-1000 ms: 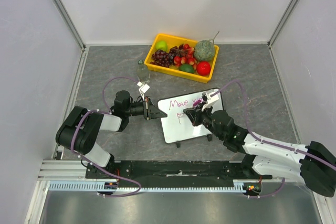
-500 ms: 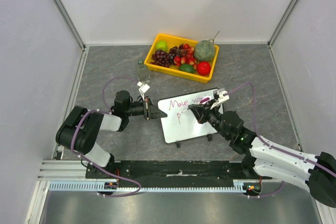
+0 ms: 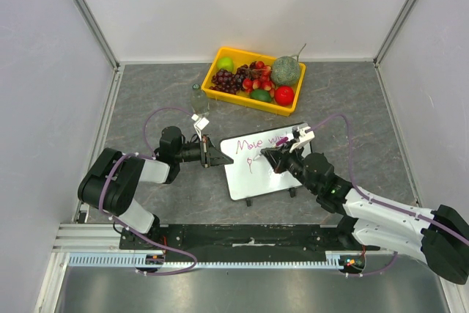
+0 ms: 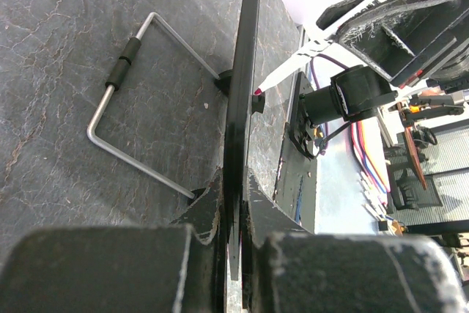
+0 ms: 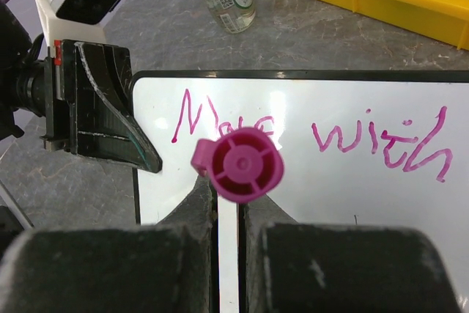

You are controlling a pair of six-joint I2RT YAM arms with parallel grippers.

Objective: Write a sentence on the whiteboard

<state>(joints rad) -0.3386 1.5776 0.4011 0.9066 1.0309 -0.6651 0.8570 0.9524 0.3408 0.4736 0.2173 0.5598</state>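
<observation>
The whiteboard [image 3: 258, 179] stands propped at a slant on the grey table in front of both arms. My left gripper [image 3: 219, 159] is shut on its left rim; in the left wrist view the whiteboard [image 4: 242, 86] is edge-on between the jaws of the left gripper [image 4: 236, 190]. My right gripper [image 3: 278, 159] is shut on a magenta-capped marker [image 3: 286, 140] over the board's middle. The marker [image 5: 237, 165] points down from the right gripper [image 5: 229, 194], and its tip [image 4: 258, 91] meets the board face. The sentence [image 5: 381, 143] reads "Move with" in magenta; a short mark [image 3: 250, 160] begins a second line.
A yellow tray [image 3: 249, 103] full of fruit stands behind the board. A small clear bottle [image 3: 198, 98] stands at the tray's left end. A bent metal wire stand [image 4: 139, 100] props up the board. White enclosure walls close the table's sides and back.
The right gripper swung up and to the right with the marker, then came back a little to the left over the board's middle. The left gripper and the board stayed put.
</observation>
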